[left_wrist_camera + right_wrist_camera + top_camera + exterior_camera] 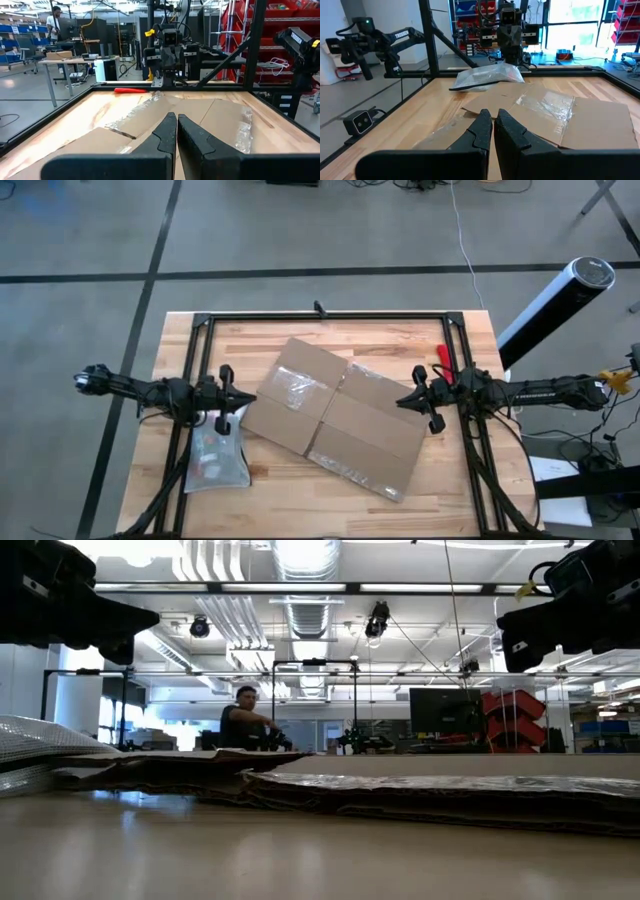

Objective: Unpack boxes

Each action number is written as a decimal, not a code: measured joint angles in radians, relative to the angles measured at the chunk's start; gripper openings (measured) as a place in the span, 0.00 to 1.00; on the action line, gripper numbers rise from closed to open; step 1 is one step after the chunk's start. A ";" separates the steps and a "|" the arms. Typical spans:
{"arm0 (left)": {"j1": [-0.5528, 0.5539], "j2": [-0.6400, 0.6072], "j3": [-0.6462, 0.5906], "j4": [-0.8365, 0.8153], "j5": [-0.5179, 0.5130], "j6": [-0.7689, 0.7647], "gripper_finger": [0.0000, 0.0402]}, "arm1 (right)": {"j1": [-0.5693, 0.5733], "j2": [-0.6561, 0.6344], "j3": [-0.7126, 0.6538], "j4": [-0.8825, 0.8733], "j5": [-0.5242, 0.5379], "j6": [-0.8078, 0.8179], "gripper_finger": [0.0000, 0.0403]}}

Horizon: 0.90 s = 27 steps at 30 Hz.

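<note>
The brown cardboard box (335,420) lies flattened in the middle of the wooden table, with strips of clear tape on it; it also shows in the left wrist view (200,112) and in the right wrist view (580,120). My left gripper (250,401) hovers shut, pointing level, at the box's left edge (176,120). My right gripper (402,402) hovers shut, pointing level, over the box's right part (493,119). Neither touches the box.
A translucent zip pouch (217,460) lies at the table's near left, under my left arm. A small red knife (440,358) lies at the far right. A black frame (320,317) borders the table. A person (243,718) sits far behind.
</note>
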 joint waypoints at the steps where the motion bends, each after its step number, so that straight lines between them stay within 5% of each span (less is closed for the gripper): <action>1: 0.000 0.003 0.000 0.001 0.000 0.000 0.00 | 0.000 0.000 0.000 0.000 0.000 0.000 0.01; 27: 0.000 0.090 0.000 -0.006 0.000 0.000 0.00 | 0.000 0.000 0.000 0.000 0.000 0.000 0.01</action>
